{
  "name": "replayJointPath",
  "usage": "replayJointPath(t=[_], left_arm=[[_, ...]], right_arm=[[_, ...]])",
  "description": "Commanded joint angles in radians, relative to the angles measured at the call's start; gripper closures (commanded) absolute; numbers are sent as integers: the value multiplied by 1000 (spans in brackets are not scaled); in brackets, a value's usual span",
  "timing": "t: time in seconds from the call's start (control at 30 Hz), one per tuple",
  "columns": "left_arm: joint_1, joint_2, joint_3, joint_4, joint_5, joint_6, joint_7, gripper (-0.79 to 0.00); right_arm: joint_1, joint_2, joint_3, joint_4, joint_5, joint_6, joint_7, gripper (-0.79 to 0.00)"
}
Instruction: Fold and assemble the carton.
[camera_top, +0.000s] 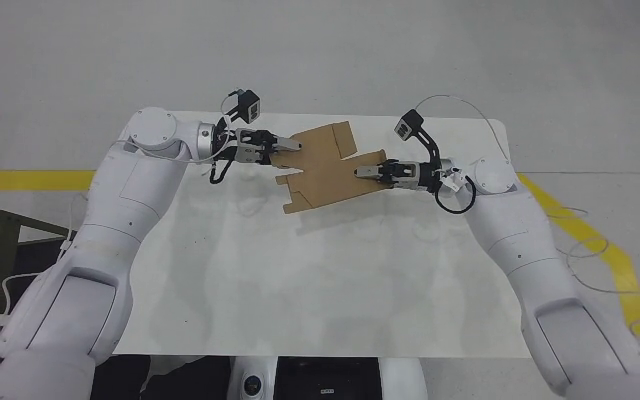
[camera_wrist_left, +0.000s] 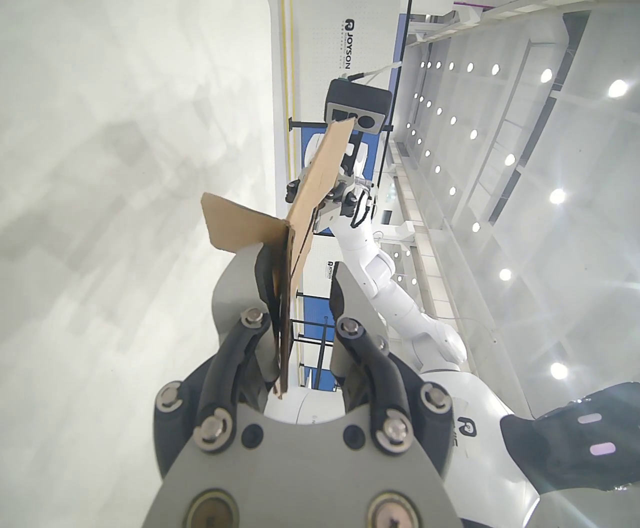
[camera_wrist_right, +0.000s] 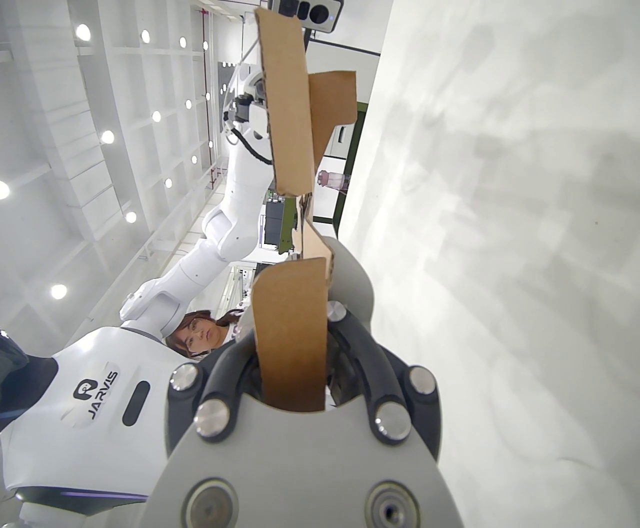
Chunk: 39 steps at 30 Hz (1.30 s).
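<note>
One carton (camera_top: 325, 165): brown blank, mostly flat, held aloft over far part of table (camera_top: 300, 290), clear of surface; not yet a box.
Ends: one gripper at each, facing the other across the blank.
Left gripper (camera_wrist_left: 300, 280): jaws apart, released; carton edge between them, lying against one finger (camera_wrist_left: 262, 285), with a visible gap to the other. Not pinching.
Right gripper (camera_wrist_right: 305, 280): clenched on opposite end of carton, by the look of it; flap (camera_wrist_right: 290, 330) standing up in front, hiding one side of the grasp. Probably carrying all the weight.
Step in hand: likely a fresh grasp on the left before first fold; task barely begun.
Doing it well: close left jaws squarely on a main panel, near a crease rather than on a loose flap.
Meanwhile: right hold firm and level, to prevent sag or twist.
Then: fold along scored lines only, wrists turning together; no pulling apart of the ends, for fear of tearing or slipping.
Handling: thin board, likely quick to bend and buckle under uneven force.
Risk: slip out of the single grasp if jerked; crooked crease if clamped off-square.
</note>
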<state>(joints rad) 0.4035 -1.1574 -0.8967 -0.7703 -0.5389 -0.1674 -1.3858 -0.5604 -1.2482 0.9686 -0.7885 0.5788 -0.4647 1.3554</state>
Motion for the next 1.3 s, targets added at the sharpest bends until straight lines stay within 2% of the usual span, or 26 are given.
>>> replayJointPath(t=[0.0, 0.13, 0.33, 0.63, 0.73, 0.83, 1.1, 1.13, 1.2, 1.27], left_arm=[[0, 0, 0, 4, 6, -1, 0, -274], [-1, 0, -3, 7, 17, -4, 0, -243], [1, 0, -10, 7, 25, -5, 6, -111], [3, -1, -10, 2, 50, 6, 14, -172], [4, -3, -9, -3, 56, 6, 17, -120], [4, -5, -9, -8, 58, 7, 21, 0], [5, -6, -13, -10, 68, 3, 29, 0], [6, -7, -15, -10, 67, 2, 34, 0], [6, -7, -20, -9, 62, 3, 42, 0], [7, -7, -25, -8, 56, 2, 46, 0]], right_arm=[[1, 0, 1, 5, -4, -1, -2, 0], [2, -1, 2, 10, -11, -1, -6, 0], [1, -2, 3, 12, -19, 0, -13, 0], [0, -4, 8, 11, -24, 1, -15, 0], [-1, -4, 9, 10, -25, 2, -15, 0], [-2, -4, 11, 9, -26, 2, -14, 0], [-4, -3, 19, 10, -29, 4, -18, -3], [-4, -3, 20, 10, -30, 3, -20, -231], [-5, -3, 24, 15, -32, 3, -27, -785], [-1, 0, 30, 26, -52, -4, -44, -785]])
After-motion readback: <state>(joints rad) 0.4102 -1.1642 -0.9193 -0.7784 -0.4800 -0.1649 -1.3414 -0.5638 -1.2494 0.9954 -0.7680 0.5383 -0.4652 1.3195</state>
